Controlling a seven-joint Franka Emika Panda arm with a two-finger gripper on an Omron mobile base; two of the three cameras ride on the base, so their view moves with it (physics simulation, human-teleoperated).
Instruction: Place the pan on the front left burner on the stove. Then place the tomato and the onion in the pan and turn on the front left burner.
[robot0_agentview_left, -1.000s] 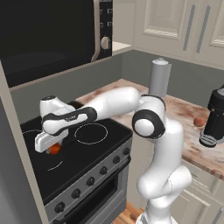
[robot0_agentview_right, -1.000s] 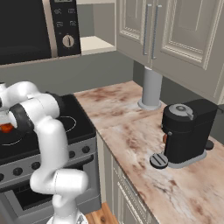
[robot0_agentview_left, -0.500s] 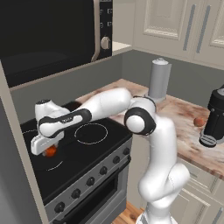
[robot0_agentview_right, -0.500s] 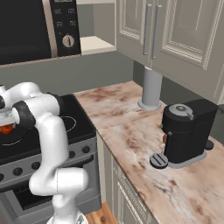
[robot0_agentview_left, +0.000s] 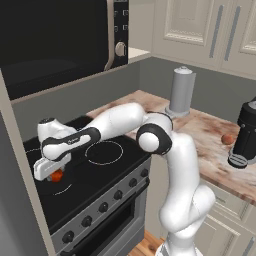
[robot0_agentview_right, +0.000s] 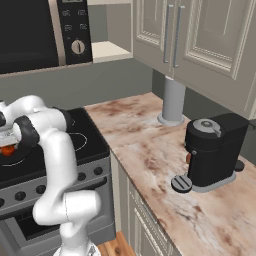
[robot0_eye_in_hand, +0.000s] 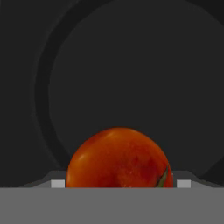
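From the left base view, I see the gripper (robot0_agentview_left: 52, 172) reaching low over the front left of the stove (robot0_agentview_left: 100, 170), with the tomato (robot0_agentview_left: 56, 175) sitting between its fingers, just above the front left burner (robot0_agentview_left: 47, 177). I cannot pick the pan out from the black glass here. The onion (robot0_agentview_left: 227, 139) lies well apart from the fingers, far along the counter (robot0_agentview_left: 200, 130) beside the coffee machine (robot0_agentview_left: 246, 135).

From the right base view, the tomato (robot0_agentview_right: 8, 150) shows under the hand at the stove's (robot0_agentview_right: 60, 150) left edge.

From the hand view, the tomato (robot0_eye_in_hand: 118, 159) fills the space between my fingertips, which grasp it on either side; beyond it lies the round dark pan (robot0_eye_in_hand: 131, 78).
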